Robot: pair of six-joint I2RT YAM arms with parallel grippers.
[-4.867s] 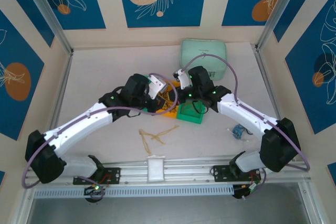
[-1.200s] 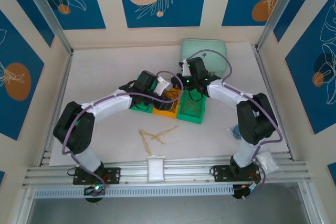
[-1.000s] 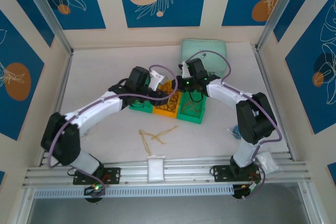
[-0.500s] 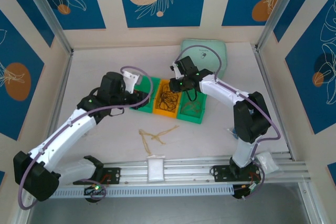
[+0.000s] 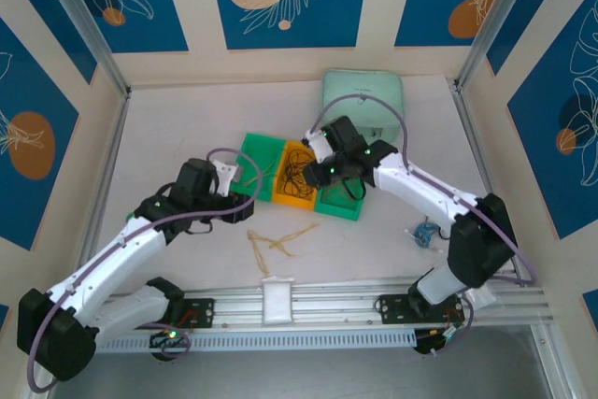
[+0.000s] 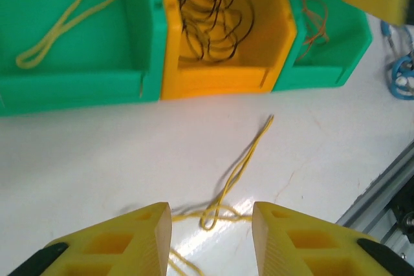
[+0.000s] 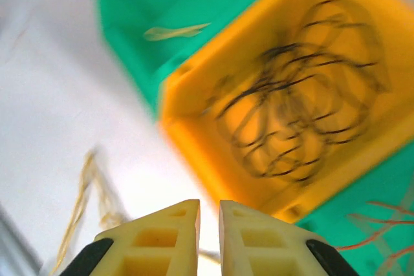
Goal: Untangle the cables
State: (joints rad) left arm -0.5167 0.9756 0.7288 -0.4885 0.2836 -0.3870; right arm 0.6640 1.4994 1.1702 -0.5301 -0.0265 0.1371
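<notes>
Cables split four ways: black cables (image 6: 213,11) piled as tangled loops in the yellow bin (image 6: 213,79), one yellow loop (image 6: 58,27) flat in the left green bin (image 6: 77,85), red-orange cables (image 6: 314,21) in the right green bin (image 6: 317,72), and loose yellow cables (image 5: 280,240) crossed over each other on the bare counter (image 5: 168,128), near the bins on the side toward the arm bases. The three bins touch side by side in a slanted row mid-counter, with the yellow one in the middle. Left jaws are spread, with nothing between the yellow fingers (image 6: 136,237). They hang over the loose yellow cables, and one strand shows through the gap, lying on the counter below; I cannot tell whether they touch it. Right jaws are all but pressed together, leaving a thin slit between the fingers (image 7: 162,237) with nothing in it. They sit over the near edge of the yellow bin, above the black cables and clear of them. The right wrist view is motion-blurred, so fine detail is soft. A mint-green case (image 5: 363,100) sits behind the bins at the back of the counter. A small blue item (image 5: 425,234) lies on the counter by the right arm, too small to identify.
</notes>
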